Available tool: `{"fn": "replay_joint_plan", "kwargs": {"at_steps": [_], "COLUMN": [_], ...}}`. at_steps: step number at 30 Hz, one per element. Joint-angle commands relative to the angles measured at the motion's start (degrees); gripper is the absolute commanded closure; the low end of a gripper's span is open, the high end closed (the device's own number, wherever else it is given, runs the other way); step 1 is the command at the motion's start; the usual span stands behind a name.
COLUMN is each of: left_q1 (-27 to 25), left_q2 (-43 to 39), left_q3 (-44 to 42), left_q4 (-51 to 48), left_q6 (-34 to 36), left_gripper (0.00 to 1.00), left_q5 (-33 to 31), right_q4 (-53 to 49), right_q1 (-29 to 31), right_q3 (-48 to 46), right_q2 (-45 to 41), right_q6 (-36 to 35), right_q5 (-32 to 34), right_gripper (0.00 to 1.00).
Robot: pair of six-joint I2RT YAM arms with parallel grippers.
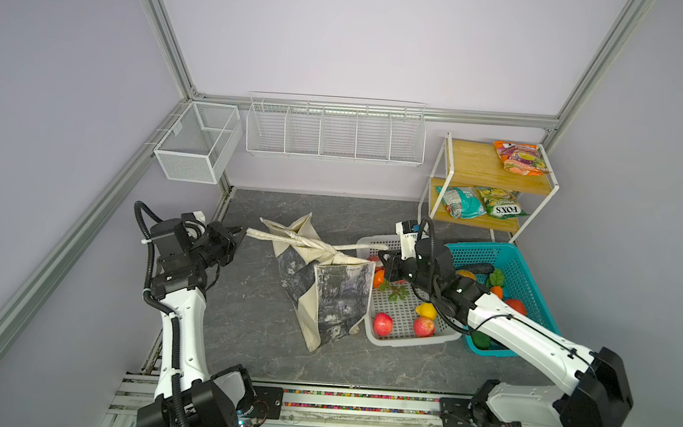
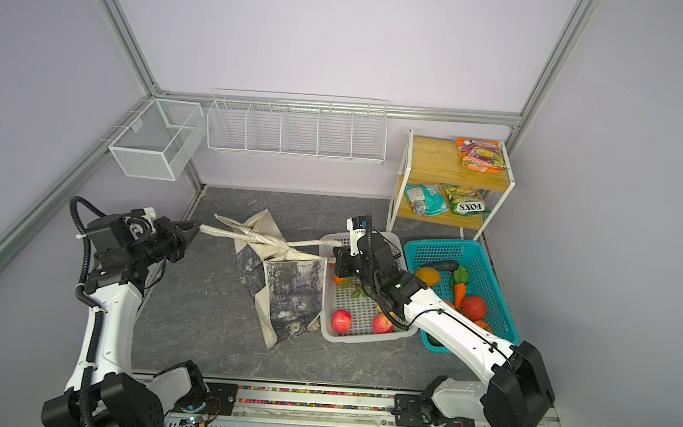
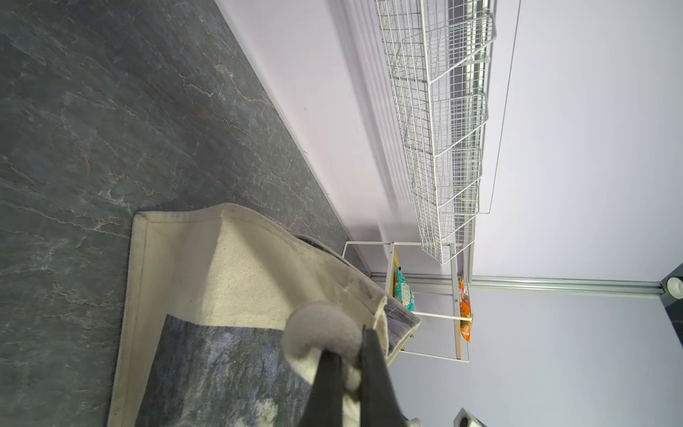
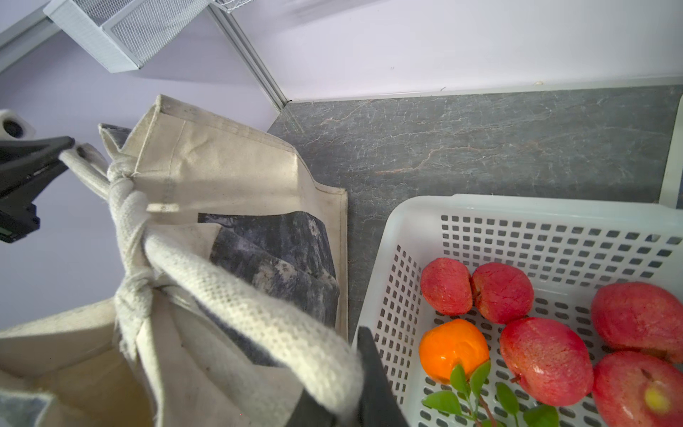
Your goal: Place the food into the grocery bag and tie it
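The grocery bag (image 1: 337, 301) (image 2: 291, 298), a cream tote with a grey-black print, slumps mid-table. Its two long handles are crossed in a knot (image 1: 330, 250) (image 4: 129, 222) above its mouth. My left gripper (image 1: 242, 231) (image 2: 195, 227) (image 3: 351, 351) is shut on one handle (image 1: 271, 236), stretched out to the left. My right gripper (image 1: 384, 253) (image 2: 334, 260) (image 4: 347, 373) is shut on the other handle (image 4: 258, 314), stretched right over the white basket. The bag's inside is hidden. Loose food shows as red apples (image 1: 382, 324) and an orange fruit (image 4: 452, 349).
A white perforated basket (image 1: 400, 341) holding fruit touches the bag's right side. Beyond it stands a teal basket (image 1: 522, 279) of produce under my right arm. A wooden shelf (image 1: 473, 162) with snack packets stands back right. Wire racks (image 1: 333, 134) and a mesh box (image 1: 199, 145) hang on the walls.
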Motion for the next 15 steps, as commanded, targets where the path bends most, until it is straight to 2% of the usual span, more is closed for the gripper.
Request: {"fn": "replay_joint_plan", "kwargs": {"at_steps": [1, 7, 15], "left_q1": [5.1, 7.8, 8.0], "left_q2": [-1.0, -1.0, 0.8], "left_q3": [-1.0, -3.4, -5.4], "left_q4": [5.7, 6.1, 8.0], "left_q6": [-0.8, -1.5, -2.1], "left_gripper": [1.0, 1.0, 1.0], "left_q5": [-10.5, -12.0, -12.4], "right_q4": [-3.1, -5.2, -5.7], "right_q1": [-3.9, -4.5, -4.5], "right_q3": [-3.2, -7.2, -9.1], "right_q2": [-3.9, -5.3, -5.3], "right_q6": [5.9, 10.8, 11.7], "right_q5": [10.0, 11.3, 10.7], "right_gripper": [0.93, 0.93, 0.93]}}
